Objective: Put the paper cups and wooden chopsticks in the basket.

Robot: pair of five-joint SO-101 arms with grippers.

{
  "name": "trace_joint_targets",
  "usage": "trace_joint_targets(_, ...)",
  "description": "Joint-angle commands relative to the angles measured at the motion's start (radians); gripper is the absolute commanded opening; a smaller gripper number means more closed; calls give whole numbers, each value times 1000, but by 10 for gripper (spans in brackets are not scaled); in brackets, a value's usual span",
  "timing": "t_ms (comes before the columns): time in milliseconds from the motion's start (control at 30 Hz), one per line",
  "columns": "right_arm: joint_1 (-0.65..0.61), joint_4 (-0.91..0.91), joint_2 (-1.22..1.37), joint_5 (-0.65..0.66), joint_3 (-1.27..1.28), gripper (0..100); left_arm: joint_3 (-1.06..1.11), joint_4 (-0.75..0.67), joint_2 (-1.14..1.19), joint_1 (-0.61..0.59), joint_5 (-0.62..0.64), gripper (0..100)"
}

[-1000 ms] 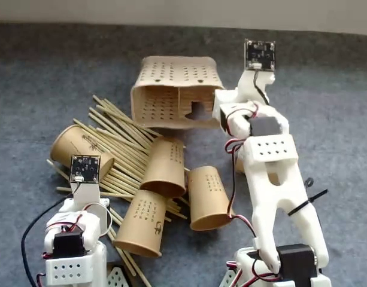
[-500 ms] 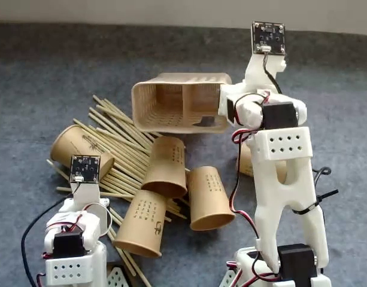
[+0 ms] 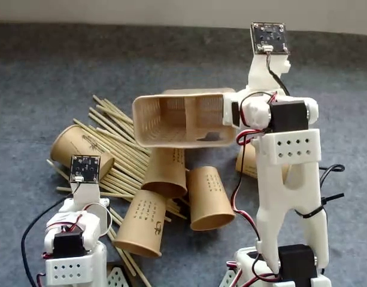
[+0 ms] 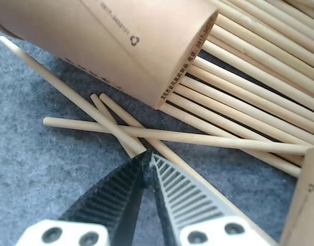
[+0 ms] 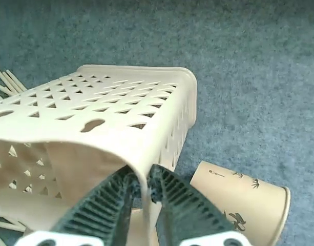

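High view: the basket (image 3: 171, 119), cream plastic with perforated walls and an inner divider, was found tipped with its open mouth toward the camera, and the right arm (image 3: 288, 173) met it at its right-hand end. Five tapered tan paper cups (image 3: 207, 197) lay on their sides on the grey, coarse-napped carpet (image 3: 45, 72). One lay behind the right arm and the others among the chopsticks. The wooden chopsticks (image 3: 120, 143), thin pale round sticks, were spread in a loose fan left of and beneath the basket. The left arm (image 3: 72, 239) stood at the near left edge, over the lower end of that fan.

Left wrist view: the left gripper (image 4: 148, 156) had its ribbed black jaws drawn almost together, with only a sliver between them. The tips sat at a crossing of chopsticks. No stick was pinched. A cup with a rolled base rim lay just beyond.

Right wrist view: the right gripper (image 5: 142, 177) was clamped on the basket's thin wall, jaws narrowly apart with the plastic between them. One printed cup lay on the carpet beside the basket.
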Motion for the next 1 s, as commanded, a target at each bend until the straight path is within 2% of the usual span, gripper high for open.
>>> trace_joint_targets(0,13,39,-56,21,-76,6,19,6,-7,-1,8,7)
trace_joint_targets(133,13,77,-56,21,-97,6,19,6,-7,-1,8,6)
trace_joint_targets(400,35,27,24,17,-99,6,19,6,-7,-1,8,6)
trace_joint_targets(767,102,-157,179,15,-101,8,19,6,-7,-1,8,6)
trace_joint_targets(967,97,-237,183,14,-101,118,19,6,-7,-1,8,6)
